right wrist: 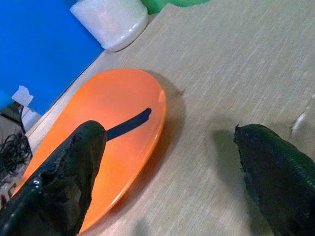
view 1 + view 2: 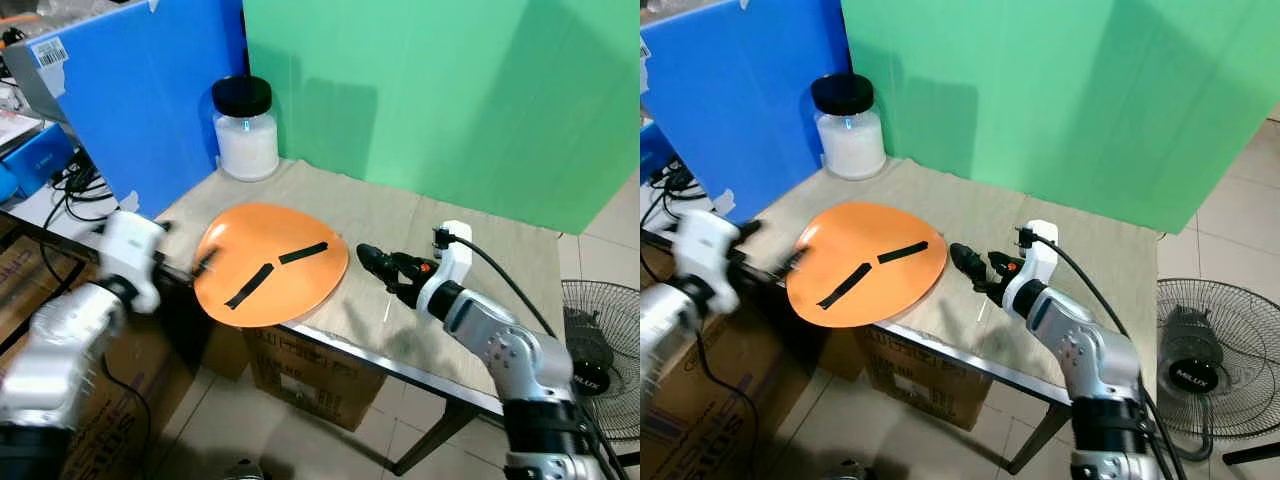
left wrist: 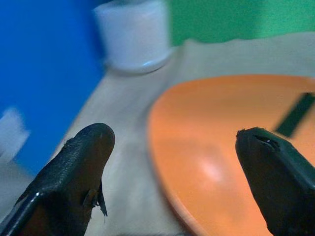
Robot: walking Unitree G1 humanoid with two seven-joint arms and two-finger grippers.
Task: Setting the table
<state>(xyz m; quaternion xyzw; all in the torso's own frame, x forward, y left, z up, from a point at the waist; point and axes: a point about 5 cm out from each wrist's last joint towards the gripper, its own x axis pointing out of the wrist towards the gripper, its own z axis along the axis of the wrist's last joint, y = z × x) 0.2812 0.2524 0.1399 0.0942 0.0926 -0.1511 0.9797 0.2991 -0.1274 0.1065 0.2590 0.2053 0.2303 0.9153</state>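
An orange plate (image 2: 270, 265) with two black tape strips lies on the beige-clothed table (image 2: 440, 225), overhanging its front edge. My left gripper (image 2: 205, 263) is at the plate's left rim, open, its fingertips (image 3: 86, 147) spread before the rim of the plate (image 3: 236, 147). My right gripper (image 2: 375, 265) hovers just right of the plate, open, with nothing between its fingers (image 1: 74, 167); the plate (image 1: 113, 137) lies ahead of it.
A white jar with a black lid (image 2: 245, 128) stands at the table's back left. Blue (image 2: 150, 90) and green (image 2: 450, 100) boards wall the back. Cardboard boxes (image 2: 310, 375) sit under the table; a fan (image 2: 600, 340) stands on the floor at right.
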